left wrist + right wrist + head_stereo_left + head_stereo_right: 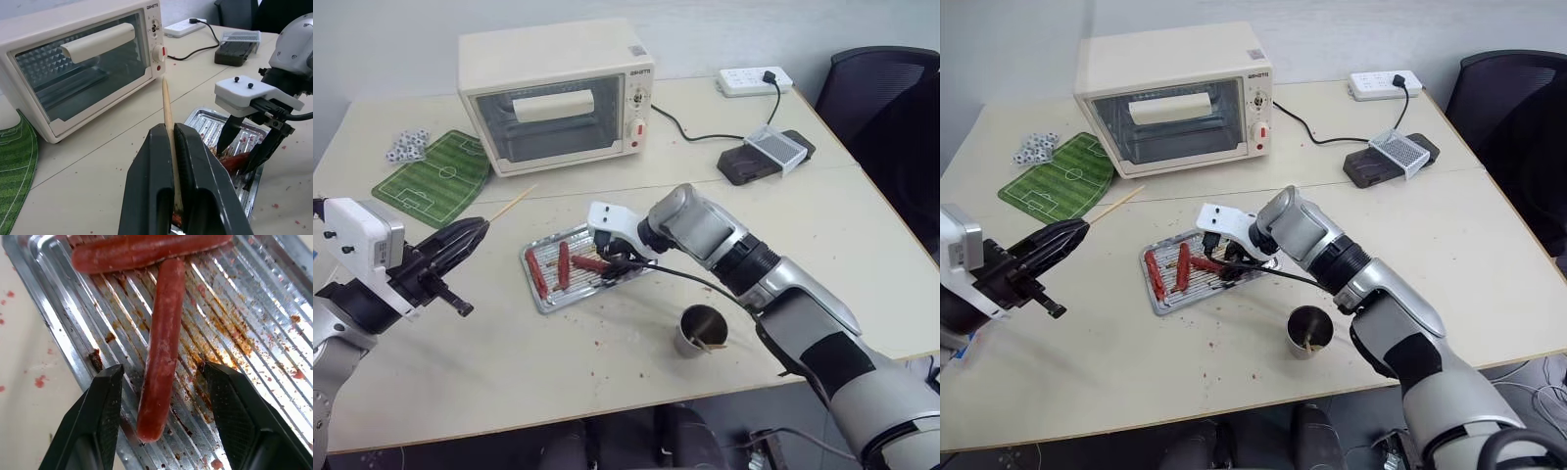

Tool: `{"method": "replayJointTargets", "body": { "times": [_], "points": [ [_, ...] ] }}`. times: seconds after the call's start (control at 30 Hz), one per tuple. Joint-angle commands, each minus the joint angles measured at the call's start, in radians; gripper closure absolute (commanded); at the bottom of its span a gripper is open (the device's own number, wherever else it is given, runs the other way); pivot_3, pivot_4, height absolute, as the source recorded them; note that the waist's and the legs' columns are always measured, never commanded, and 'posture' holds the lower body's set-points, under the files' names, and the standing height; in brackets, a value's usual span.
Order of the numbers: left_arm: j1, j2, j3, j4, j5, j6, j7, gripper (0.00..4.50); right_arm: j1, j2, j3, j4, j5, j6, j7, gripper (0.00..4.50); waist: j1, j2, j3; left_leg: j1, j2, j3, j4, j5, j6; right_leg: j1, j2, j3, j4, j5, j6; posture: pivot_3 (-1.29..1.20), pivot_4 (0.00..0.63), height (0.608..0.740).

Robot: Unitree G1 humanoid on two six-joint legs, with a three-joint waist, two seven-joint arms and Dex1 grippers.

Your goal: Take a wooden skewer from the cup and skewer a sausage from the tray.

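A pale table (607, 362) carries the silver tray (58, 340), its ridged bottom smeared with brown residue. One sausage (160, 347) lies lengthwise in the gap between the right gripper (161, 382)'s two spread black fingers (105, 406), touching neither, its near end well behind their tips. A second sausage (142, 249) lies crosswise just beyond the fingertips. The left gripper (169, 139) is clamped on a wooden skewer (167, 110), which sticks out past its fingertips toward the toaster oven (558, 93). The cup (702, 329) stands near the tray, beside the right forearm.
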Motion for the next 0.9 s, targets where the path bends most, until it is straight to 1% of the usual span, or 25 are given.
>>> {"method": "replayJointTargets", "body": {
  "times": [0.03, 0.13, 0.23, 0.73, 0.9],
  "points": [
    [0.006, -0.003, 0.013, -0.036, -0.003, -0.028, 0.008, 4.50, 0.015, 0.013, -0.019, -0.005, -0.031, -0.031, 0.014, 1.86, 0.000, 0.000, 0.000, 0.000, 0.000, 0.000, 0.000, 0.000, 0.000, 0.000, 0.000, 0.000, 0.000, 0.000, 0.000, 0.00, 0.150, 0.740],
    [0.009, -0.004, 0.016, -0.040, -0.004, -0.029, 0.010, 4.50, 0.022, 0.019, -0.029, 0.000, -0.046, -0.037, 0.019, 2.46, 0.000, 0.000, 0.000, 0.000, 0.000, 0.000, 0.000, 0.000, 0.000, 0.000, 0.000, 0.000, 0.000, 0.000, 0.000, 0.00, 0.150, 0.740],
    [0.014, -0.004, 0.018, -0.040, -0.004, -0.031, 0.011, 4.50, 0.026, 0.024, -0.040, 0.002, -0.062, -0.041, 0.024, 3.39, 0.000, 0.000, 0.000, 0.000, 0.000, 0.000, 0.000, 0.000, 0.000, 0.000, 0.000, 0.000, 0.001, 0.000, 0.000, 0.00, 0.150, 0.740],
    [-0.014, 0.013, -0.019, 0.004, 0.014, -0.060, -0.010, 4.50, 0.015, 0.029, -0.098, 0.004, -0.084, -0.043, 0.038, 3.39, 0.000, 0.000, 0.000, 0.000, 0.000, 0.000, 0.000, 0.000, -0.001, 0.000, 0.000, 0.000, 0.001, 0.000, 0.000, 0.00, 0.150, 0.740],
    [-0.048, 0.016, -0.036, 0.024, 0.023, -0.063, -0.011, 4.50, 0.053, 0.031, -0.092, -0.015, -0.100, -0.047, 0.033, 3.39, 0.000, 0.000, 0.000, 0.000, 0.000, 0.000, 0.000, 0.000, -0.001, 0.000, 0.000, 0.000, 0.001, 0.000, 0.000, 0.00, 0.150, 0.740]
  ]
}}
